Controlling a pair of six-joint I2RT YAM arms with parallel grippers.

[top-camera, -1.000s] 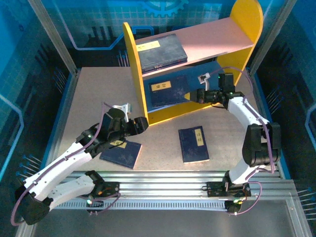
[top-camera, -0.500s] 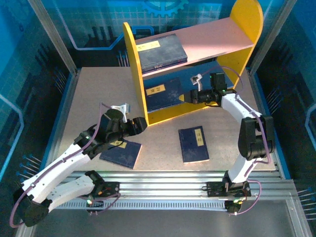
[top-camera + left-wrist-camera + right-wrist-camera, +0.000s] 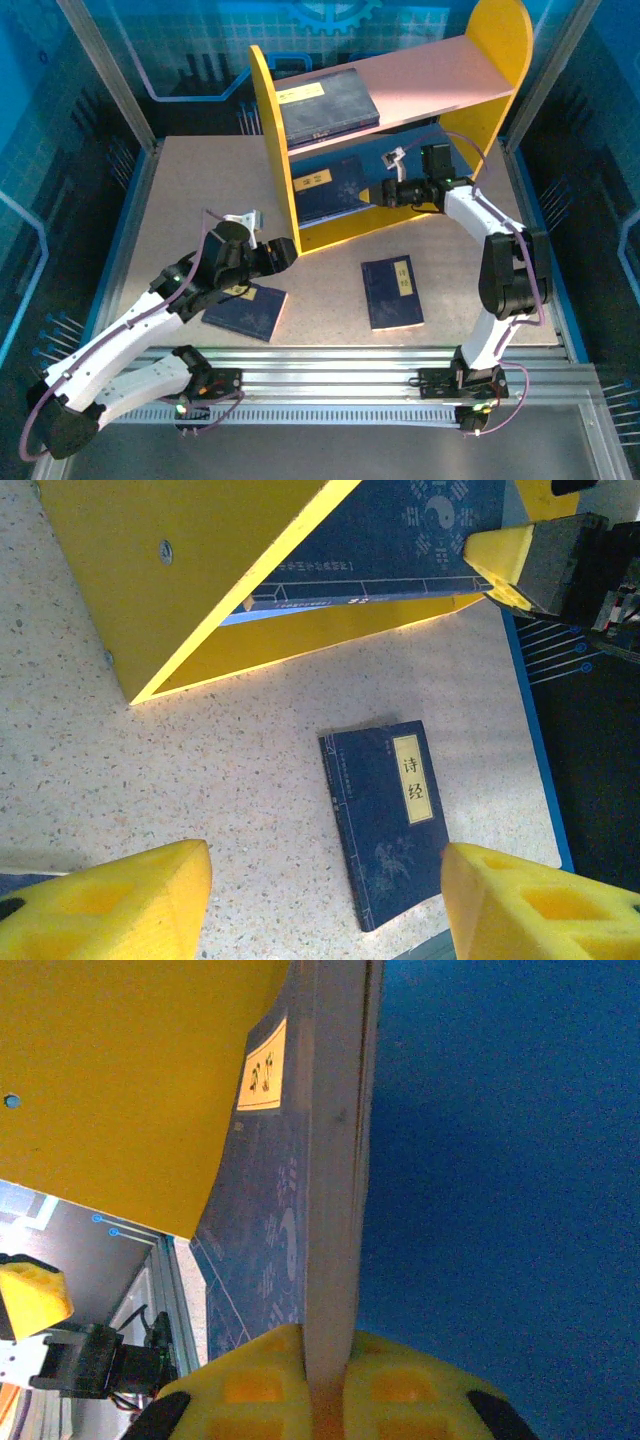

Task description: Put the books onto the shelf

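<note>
The shelf [image 3: 272, 150] stands at the back of the table, with yellow sides, a pink upper board and a blue lower board [image 3: 500, 1160]. A stack of navy books [image 3: 325, 105] lies on the upper board. My right gripper [image 3: 385, 192] is shut on the edge of another book [image 3: 330, 188], which lies on the lower board; the wrist view shows its page edge [image 3: 335, 1160] pinched between my right gripper's [image 3: 332, 1360] yellow pads. Another book [image 3: 392, 292] lies flat on the table. My left gripper [image 3: 285, 250] hovers open above the table, that book [image 3: 390, 815] ahead of it. One more book [image 3: 245, 308] lies under the left arm.
Blue enclosure walls surround the table [image 3: 180, 210]. A metal rail [image 3: 380, 370] runs along the near edge by the arm bases. The shelf's yellow side panel [image 3: 180, 570] stands close in front of the left gripper [image 3: 325, 865].
My right gripper has moved left, sliding the held book deeper along the lower board. The left arm has barely shifted.
</note>
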